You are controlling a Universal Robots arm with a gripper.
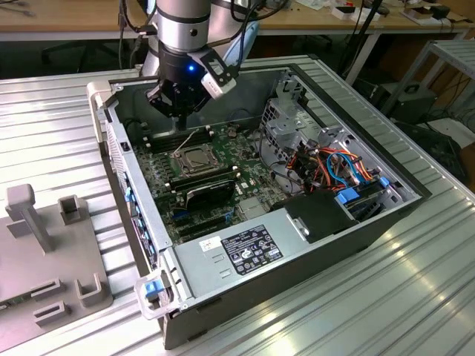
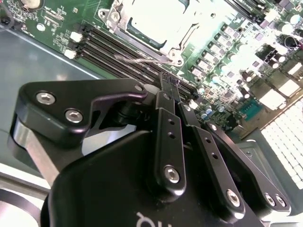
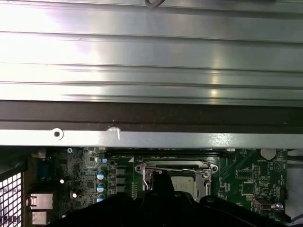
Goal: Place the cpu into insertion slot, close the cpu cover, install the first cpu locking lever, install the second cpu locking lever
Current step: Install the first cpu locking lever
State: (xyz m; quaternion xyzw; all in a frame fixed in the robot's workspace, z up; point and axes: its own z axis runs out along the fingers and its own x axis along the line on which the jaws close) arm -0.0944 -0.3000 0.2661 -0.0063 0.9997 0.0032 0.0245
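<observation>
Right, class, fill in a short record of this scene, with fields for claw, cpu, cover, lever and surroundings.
claw: shut, tips over the memory slots
cpu: seated in the insertion slot, silvery top showing
cpu cover: lying flat around the cpu
wire lever: close to the claw tips; contact unclear
surroundings: open computer case on a ribbed metal table

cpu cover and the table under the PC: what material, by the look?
cpu cover: probably bare stamped sheet metal, silvery, glinting hard under the light. table: likely extruded aluminium with a satin silver finish, going by the long parallel ribs and soft reflections.
</observation>
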